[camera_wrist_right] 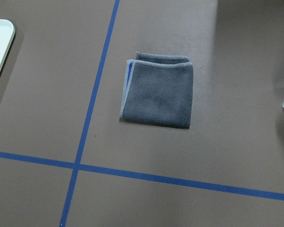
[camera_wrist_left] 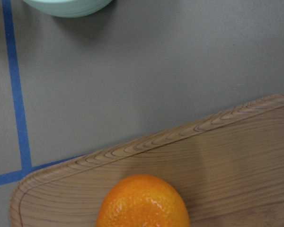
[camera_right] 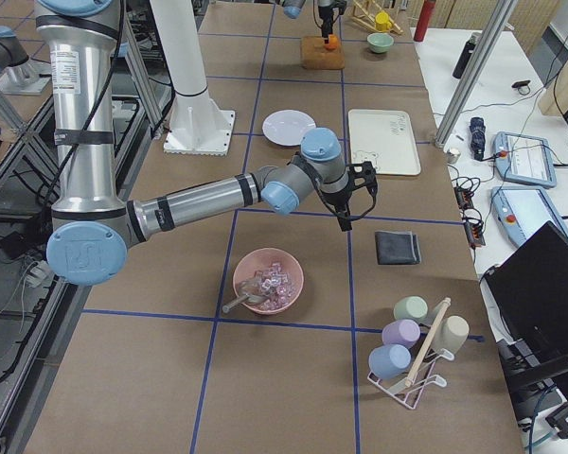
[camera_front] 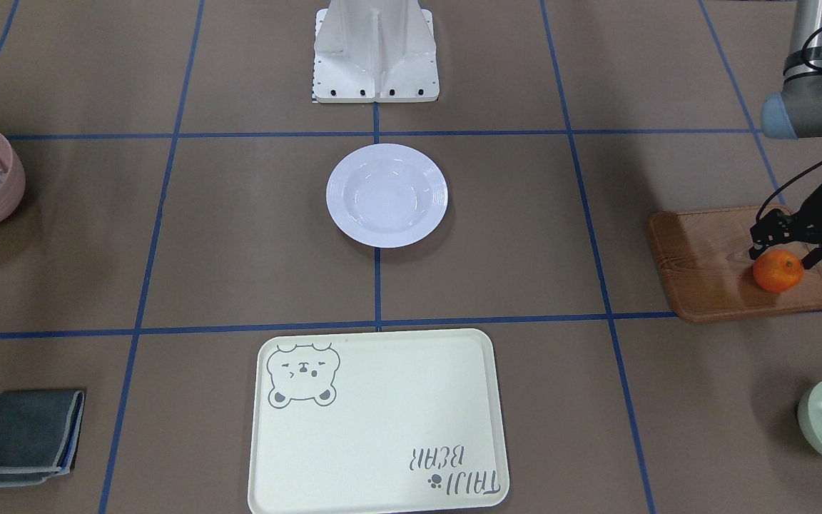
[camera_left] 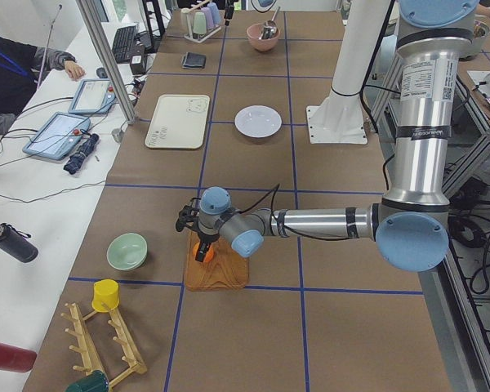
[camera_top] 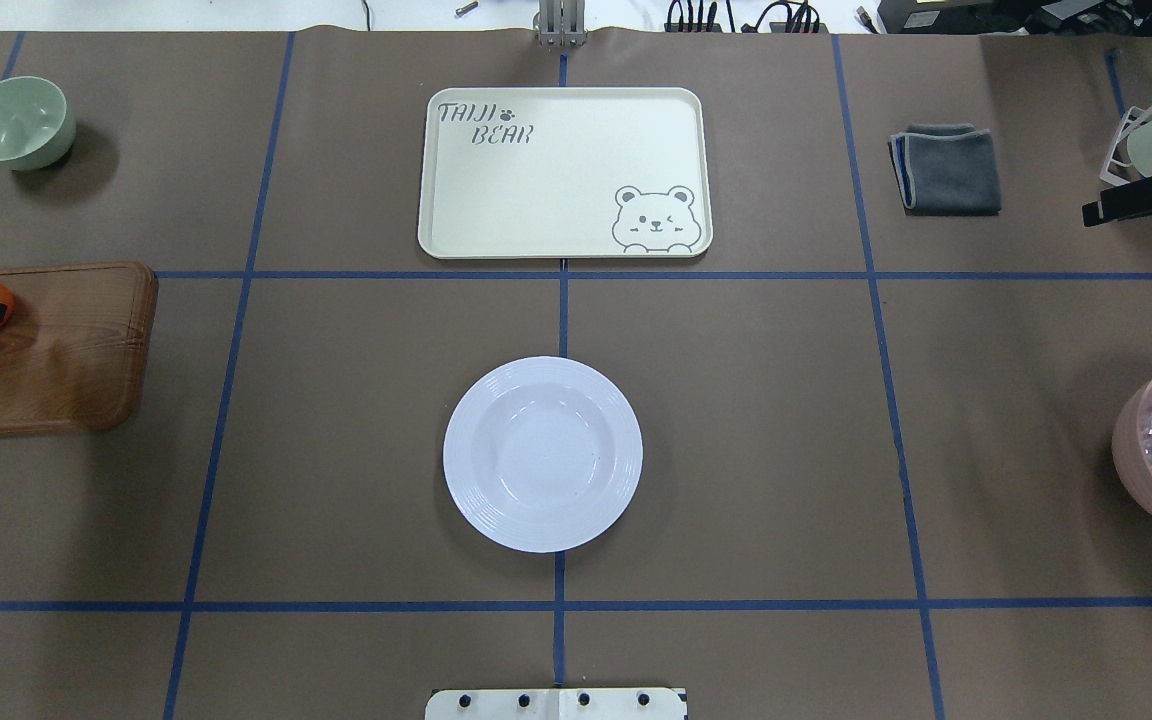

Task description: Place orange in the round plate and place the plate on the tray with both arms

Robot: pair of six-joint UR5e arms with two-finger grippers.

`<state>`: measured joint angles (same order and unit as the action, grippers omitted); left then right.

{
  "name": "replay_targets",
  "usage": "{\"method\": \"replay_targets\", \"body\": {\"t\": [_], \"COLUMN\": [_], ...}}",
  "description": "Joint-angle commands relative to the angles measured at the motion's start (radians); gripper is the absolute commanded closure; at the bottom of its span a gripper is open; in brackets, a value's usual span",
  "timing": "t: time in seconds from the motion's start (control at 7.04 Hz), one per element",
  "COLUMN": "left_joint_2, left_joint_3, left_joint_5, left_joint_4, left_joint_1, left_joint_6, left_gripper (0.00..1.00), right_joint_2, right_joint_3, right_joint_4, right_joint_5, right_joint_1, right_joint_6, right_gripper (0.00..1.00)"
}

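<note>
Orange (camera_front: 778,270): resting on the wooden board (camera_front: 703,264), close to one long edge, far out on the robot's left side.
Left gripper (camera_front: 782,255): lowered over the orange, one black finger at each flank of the fruit. The jaws are parted; whether the pads press it cannot be told.
Green bowl (camera_top: 16,120): pale, upright, near the board's corner but apart from it.
Round plate (camera_top: 542,453): lying flat in the middle, just ahead of the robot base (camera_top: 556,703), well apart from the orange.
Tray (camera_top: 556,170): flat, beyond the round plate. A blue tape line runs between the two and they do not touch.
Grey cloth (camera_wrist_right: 157,94): folded square, to the right of the tray.
Right gripper (camera_right: 345,223): in the air near the grey cloth, pointing down; its fingers stand wide apart.
Pink bowl (camera_top: 1151,450): at the far right, holding metal cutlery and clear pieces.
Table (camera_front: 240,235): brown covering marked with a blue tape grid.
</note>
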<state>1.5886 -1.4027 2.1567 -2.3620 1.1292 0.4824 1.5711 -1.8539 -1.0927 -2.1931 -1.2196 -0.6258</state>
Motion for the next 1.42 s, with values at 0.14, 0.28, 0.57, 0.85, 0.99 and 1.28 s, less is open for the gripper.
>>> {"method": "replay_targets", "body": {"t": [0.14,0.28,0.57,0.85,0.99,1.28], "left_joint_2": [0.03,0.031,0.03,0.022,0.033,0.111], "left_joint_3": [0.048,0.051,0.05,-0.033,-0.074,-0.291], "left_joint_5": [-0.029,-0.029,-0.028,0.056,0.098,0.077], "left_joint_4": [0.0,0.0,-0.002,0.019,0.062,0.389], "left_joint_1": [-0.017,-0.017,-0.017,-0.011,0.006,0.006], "left_joint_6": [-0.007,-0.005,-0.01,-0.018,-0.01,0.049], "left_gripper": [0.02,0.12,0.91,1.0,1.0,1.0], "right_joint_2": [0.003,0.003,0.003,0.003,0.003,0.001], "right_joint_3": [0.001,0.002,0.001,0.001,0.001,-0.001], "right_joint_4": [0.001,0.001,0.001,0.001,0.002,0.002], "right_joint_5": [0.0,0.0,0.0,-0.004,-0.005,-0.008], "right_joint_1": [0.0,0.0,0.0,0.0,0.0,0.0], "right_joint_6": [0.0,0.0,0.0,0.0,-0.002,-0.011], "right_gripper": [0.0,0.0,0.0,0.0,0.0,0.0]}}
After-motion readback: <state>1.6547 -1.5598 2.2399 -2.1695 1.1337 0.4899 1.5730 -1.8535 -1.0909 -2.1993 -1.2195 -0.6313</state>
